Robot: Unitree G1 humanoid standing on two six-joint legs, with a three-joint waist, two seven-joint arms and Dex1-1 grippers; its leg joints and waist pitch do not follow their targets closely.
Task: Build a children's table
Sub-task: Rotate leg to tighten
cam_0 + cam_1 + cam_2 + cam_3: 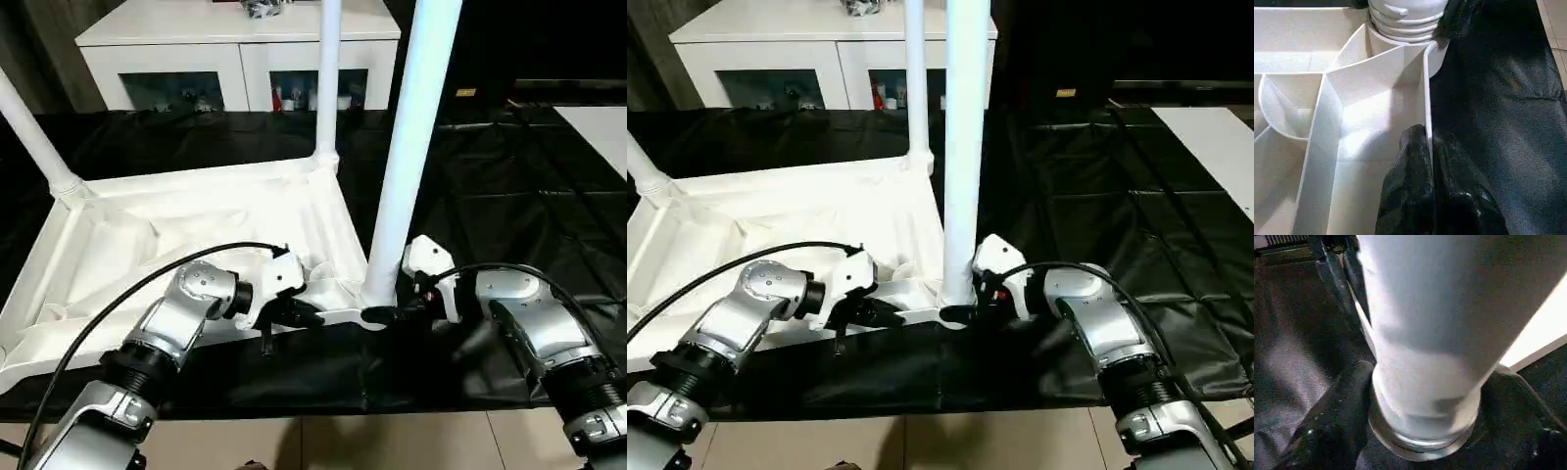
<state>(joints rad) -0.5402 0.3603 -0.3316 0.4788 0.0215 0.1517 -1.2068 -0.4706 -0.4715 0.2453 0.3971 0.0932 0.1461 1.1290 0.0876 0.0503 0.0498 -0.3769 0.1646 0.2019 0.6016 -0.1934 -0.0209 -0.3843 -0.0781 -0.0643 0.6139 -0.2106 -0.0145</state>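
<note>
Table top [196,235] inverted on black-covered bench [509,196], ribbed underside up, spanning left and centre of frame. Three legs seen standing in corner sockets: far-left leg [29,127], far leg [328,78] at upper centre, near leg [411,147] just right of centre.

Left gripper [1427,161] closed on thin near rim [1426,98] of top, one finger each side, close beside near corner socket. Right gripper [1420,431] spread around base of near leg at its threaded collar, fingers [1337,416] flanking the base; firm grip or loose contact cannot be told.

Hazards, as judged:
- Cross-threading or incomplete seating of near leg if turned while tilted; collar appears not fully down in socket.
- Slipping of right gripper fingers on smooth tapered base, giving no rotation.
- Sliding or pivoting of top on slick black cover if rim hold slackens under twisting load.
- Flexing or marking of thin rim under hard pinch.
- Swaying of tall standing legs, possibly contacting white cabinet [235,59] at top of frame.
</note>
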